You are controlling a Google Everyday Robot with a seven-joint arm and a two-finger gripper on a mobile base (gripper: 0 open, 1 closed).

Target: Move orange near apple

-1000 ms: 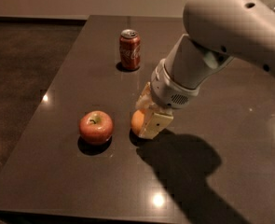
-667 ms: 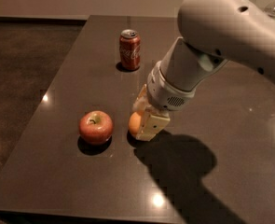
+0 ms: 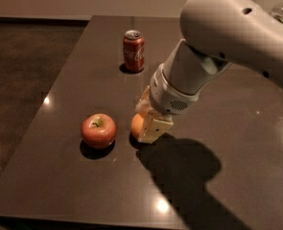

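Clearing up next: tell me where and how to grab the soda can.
Probably best to grip the soda can across its middle, coming in level from the front: it stands upright, and its straight round wall suits a two-sided pinch. The hand is letting go of the orange beside the apple.

Dark polished surface [image 3: 74, 176] with glossy glints, shiny-skinned red apple [image 3: 98, 130], matt orange [image 3: 136, 125] at its 3 o'clock, being released by matt cream plastic gripper [image 3: 145, 125], glossy metal soda can [image 3: 133, 50], smooth pale plastic arm shell [image 3: 227, 28]
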